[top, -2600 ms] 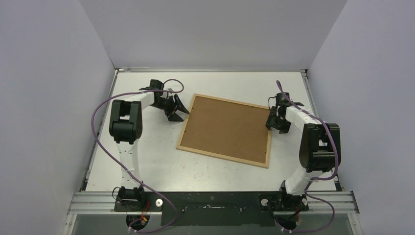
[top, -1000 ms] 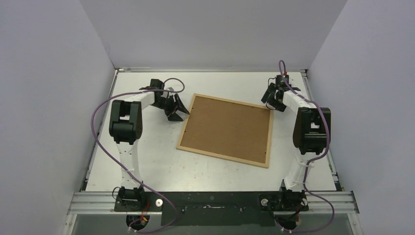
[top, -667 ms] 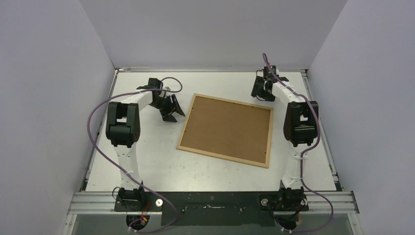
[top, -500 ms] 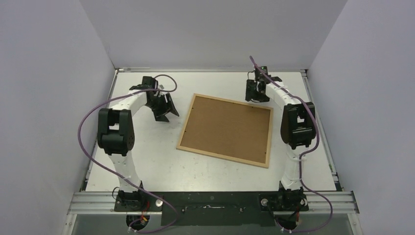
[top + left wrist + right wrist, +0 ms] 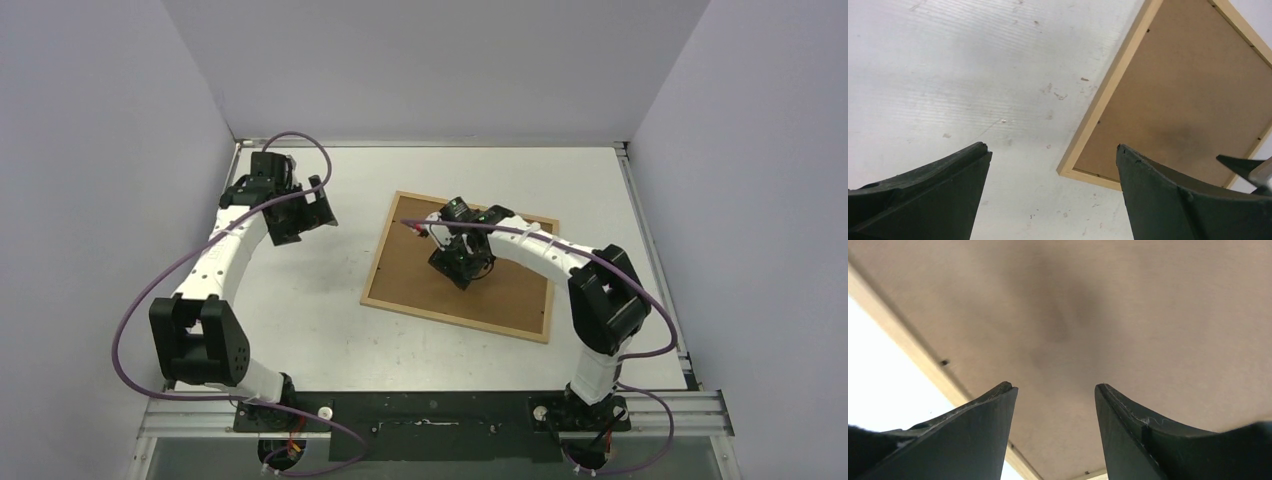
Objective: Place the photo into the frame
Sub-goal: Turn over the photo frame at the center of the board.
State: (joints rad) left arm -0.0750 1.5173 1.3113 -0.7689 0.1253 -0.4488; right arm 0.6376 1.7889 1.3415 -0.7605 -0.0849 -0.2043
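**Desk:** White tabletop (image 5: pixel 300 330), pale lavender walls (image 5: pixel 420 70) on three sides. What lies on it?

**Photographer:** The frame (image 5: pixel 1107 90), thin strips of light wood. It lies flat at the middle of the table, turned a little off square, back side up. A brown backing panel (image 5: pixel 500 290) fills it edge to edge.

**Desk:** And the photo?

**Photographer:** Whatever sits under that panel is hidden. I cannot tell from any view.

**Desk:** Where are the arms?

**Photographer:** The left arm (image 5: pixel 225 250) curves along the table's left side. The left gripper (image 5: pixel 1052 150) hangs over bare tabletop, to the left of the frame's far left corner and apart from it. Its jaws stand wide, with nothing between them but the scuffed white surface and a corner of the frame below.

**Desk:** The right side?

**Photographer:** The right arm (image 5: pixel 540 248) reaches across the frame from the right. The right gripper (image 5: pixel 1053 386) points down over the left-middle part of the panel. Its own camera shows the jaws partly spread and only brown board between them, with one wood strip running along the left. It holds nothing. The fingertips are close above the board and a soft dark shadow lies on it just ahead of them, but I cannot tell whether they touch it.
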